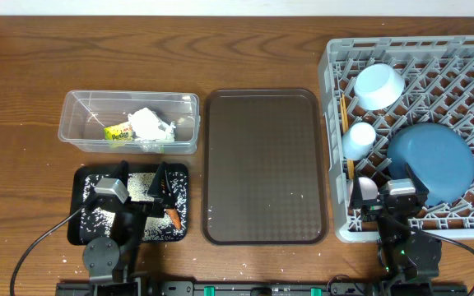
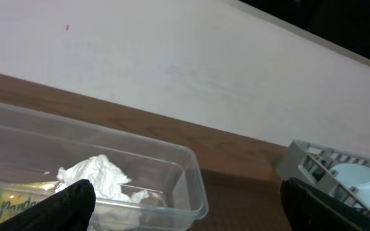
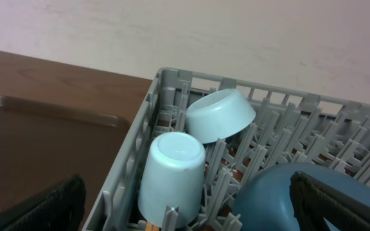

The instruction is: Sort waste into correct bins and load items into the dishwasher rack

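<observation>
- The left gripper (image 1: 143, 184) is hovering with its fingers spread wide and nothing between them, high over the black tray (image 1: 78, 205). A careless sweep lower down could scatter the rice grains (image 1: 97, 215) or knock the carrot (image 1: 174, 215) over the rim.
- The right gripper (image 1: 388, 185) is likewise gaping and empty at the near edge of the dishwasher rack (image 1: 332, 99). It is sitting just beside the white-pink cup (image 1: 368, 191) and the dark-blue plate (image 1: 431, 160), so a blind move risks tipping the cup or shifting the leaning plate.
- A few white specks are lying on the brown tray (image 1: 262, 107) and on the table (image 1: 23, 74) near the black tray; they look like stray rice and are too small for an easy pinch.
- The chopsticks (image 1: 350, 167) are lying thin along the rack's left side and could slip through the lattice if bumped.
- The crumpled tissue (image 1: 149, 123) and the yellow-green snack wrapper (image 1: 117, 132) are resting in the clear tub (image 1: 72, 123), the tissue looking light and loose.
- The light-blue bowl (image 1: 378, 85) is lying tilted on its side among the pegs, and the light-blue cup (image 1: 358, 140) is standing mouth down just beside it; both are looking smooth and clean.
- By this layout the sorting and loading are appearing essentially finished.
</observation>
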You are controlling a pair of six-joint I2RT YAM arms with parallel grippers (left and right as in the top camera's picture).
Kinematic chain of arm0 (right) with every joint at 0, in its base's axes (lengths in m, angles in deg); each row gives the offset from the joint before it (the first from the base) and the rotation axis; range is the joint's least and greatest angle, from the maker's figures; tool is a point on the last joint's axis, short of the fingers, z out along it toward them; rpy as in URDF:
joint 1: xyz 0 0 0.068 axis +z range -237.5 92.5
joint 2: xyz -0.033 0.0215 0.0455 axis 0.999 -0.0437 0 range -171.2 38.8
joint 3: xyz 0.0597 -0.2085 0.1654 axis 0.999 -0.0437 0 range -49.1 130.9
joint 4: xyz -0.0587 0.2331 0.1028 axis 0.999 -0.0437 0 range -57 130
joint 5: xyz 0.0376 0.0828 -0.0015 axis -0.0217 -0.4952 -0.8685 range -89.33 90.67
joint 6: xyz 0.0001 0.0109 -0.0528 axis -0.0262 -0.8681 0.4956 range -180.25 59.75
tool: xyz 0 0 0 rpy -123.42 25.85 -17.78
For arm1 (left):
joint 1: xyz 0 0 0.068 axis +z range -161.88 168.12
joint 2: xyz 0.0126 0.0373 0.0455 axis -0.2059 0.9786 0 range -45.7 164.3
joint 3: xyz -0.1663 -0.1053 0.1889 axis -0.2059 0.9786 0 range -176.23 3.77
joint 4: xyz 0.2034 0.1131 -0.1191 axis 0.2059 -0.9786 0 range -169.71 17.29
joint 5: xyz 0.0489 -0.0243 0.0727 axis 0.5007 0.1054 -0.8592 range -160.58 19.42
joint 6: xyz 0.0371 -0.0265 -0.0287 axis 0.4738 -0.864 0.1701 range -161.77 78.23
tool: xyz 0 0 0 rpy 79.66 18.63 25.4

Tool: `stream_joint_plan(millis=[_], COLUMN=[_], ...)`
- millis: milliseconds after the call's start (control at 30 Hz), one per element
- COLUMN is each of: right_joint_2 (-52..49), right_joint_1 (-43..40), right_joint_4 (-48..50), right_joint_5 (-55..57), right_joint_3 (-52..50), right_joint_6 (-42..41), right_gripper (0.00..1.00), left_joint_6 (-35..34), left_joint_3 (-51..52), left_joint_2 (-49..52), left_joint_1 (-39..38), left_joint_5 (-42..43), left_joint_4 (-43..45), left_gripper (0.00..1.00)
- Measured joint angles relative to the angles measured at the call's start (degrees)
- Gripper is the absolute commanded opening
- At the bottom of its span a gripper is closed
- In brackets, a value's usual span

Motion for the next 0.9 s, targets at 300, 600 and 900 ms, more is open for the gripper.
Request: stream_joint_plan(millis=[300,600,900], right_joint_2=[0.0,0.0,0.0], right_joint_1=[0.0,0.0,0.0], right_joint_4=[0.0,0.0,0.0], right_joint_5=[0.0,0.0,0.0], right_joint_3=[0.0,0.0,0.0], right_joint_6=[0.0,0.0,0.0], right_gripper=[0.99,0.99,0.99], left_joint_6=[0.0,0.5,11.3], left_joint_3=[2.1,2.1,2.1], left_joint_2=[0.0,0.0,0.0], left_joint_1=[-1.2,-3.3,-3.3], left_joint_5=[-4.2,-10.9,-11.6], left_joint_4=[-0.6,-0.7,-0.7], left_gripper=[0.95,0.94,0.94])
